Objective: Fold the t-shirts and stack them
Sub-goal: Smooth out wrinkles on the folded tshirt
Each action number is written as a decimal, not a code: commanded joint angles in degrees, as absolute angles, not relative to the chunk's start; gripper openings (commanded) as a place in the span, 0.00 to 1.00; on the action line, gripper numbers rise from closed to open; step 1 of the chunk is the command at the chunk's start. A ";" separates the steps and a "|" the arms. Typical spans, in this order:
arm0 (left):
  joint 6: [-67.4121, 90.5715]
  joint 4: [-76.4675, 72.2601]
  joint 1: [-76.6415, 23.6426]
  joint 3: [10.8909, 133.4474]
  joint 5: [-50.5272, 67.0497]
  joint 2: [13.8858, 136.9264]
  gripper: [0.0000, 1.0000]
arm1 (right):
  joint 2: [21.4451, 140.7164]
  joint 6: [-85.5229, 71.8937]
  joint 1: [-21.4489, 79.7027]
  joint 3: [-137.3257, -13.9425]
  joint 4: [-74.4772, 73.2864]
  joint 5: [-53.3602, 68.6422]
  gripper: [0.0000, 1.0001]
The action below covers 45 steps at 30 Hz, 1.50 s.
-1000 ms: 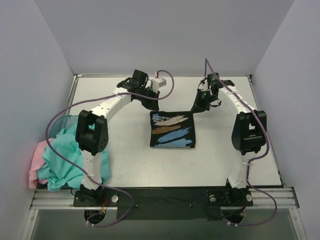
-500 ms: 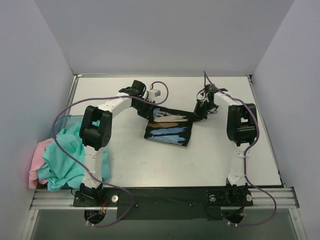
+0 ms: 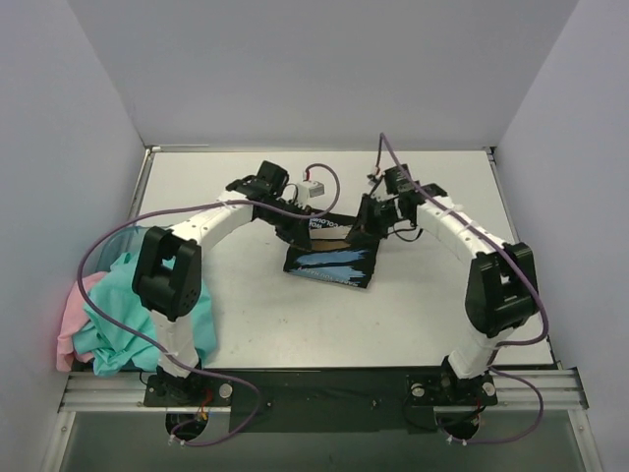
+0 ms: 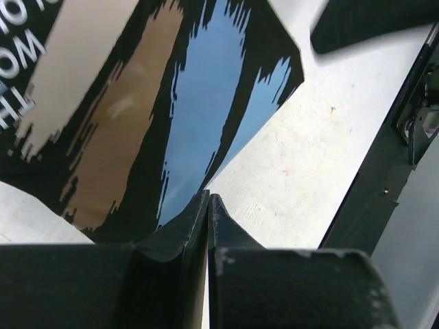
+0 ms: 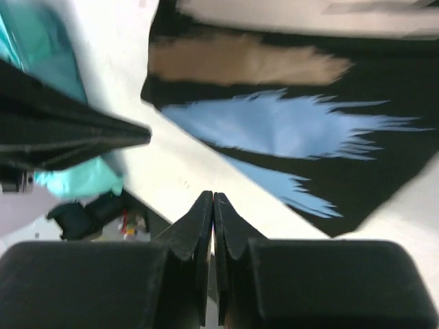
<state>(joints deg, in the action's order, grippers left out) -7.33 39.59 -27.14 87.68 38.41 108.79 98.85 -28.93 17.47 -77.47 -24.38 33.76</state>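
The black t-shirt (image 3: pixel 331 264) with its blue-and-beige print lies folded at the table's middle, its far edge lying flat. My left gripper (image 3: pixel 307 226) is shut and empty above the shirt. In the left wrist view the black cloth (image 4: pixel 171 103) runs down to the shut gripper (image 4: pixel 208 197). My right gripper (image 3: pixel 365 226) is shut and empty above the shirt. In the right wrist view the shirt (image 5: pixel 288 130) lies beyond the shut gripper (image 5: pixel 213 195), and no cloth is at the tips.
A heap of teal t-shirts (image 3: pixel 123 310) with a pink one (image 3: pixel 69 320) under it sits at the table's left front edge, beside the left arm's base. Bare white table (image 3: pixel 442 315) lies in front and to the right. Walls close in the sides and back.
Both grippers have moved toward the front above the shirt. The shirt shifted slightly left and shows less of its length. The right arm swung left.
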 commanded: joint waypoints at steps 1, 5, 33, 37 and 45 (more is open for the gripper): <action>-3.69 35.78 -24.61 83.50 41.41 110.56 0.12 | 103.00 -35.68 22.14 -67.96 -17.85 41.93 0.00; -4.04 33.05 -24.87 78.85 37.18 112.93 0.12 | 108.28 -35.16 20.31 -63.74 -17.49 39.22 0.00; 11.24 25.42 -20.65 76.21 29.36 108.72 0.45 | 107.74 -33.14 9.66 -68.19 -21.53 29.18 0.54; 14.68 21.89 -22.05 73.57 29.53 109.86 0.46 | 111.08 -33.92 10.63 -68.99 -19.34 31.54 0.48; 17.14 20.65 -23.99 69.88 26.28 111.89 0.15 | 113.82 -36.13 10.46 -68.11 -15.12 34.10 0.17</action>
<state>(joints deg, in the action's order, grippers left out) 14.94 23.49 -23.77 71.35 28.42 111.61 112.14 -35.22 10.59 -67.83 -16.16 33.85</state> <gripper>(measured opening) 0.211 0.224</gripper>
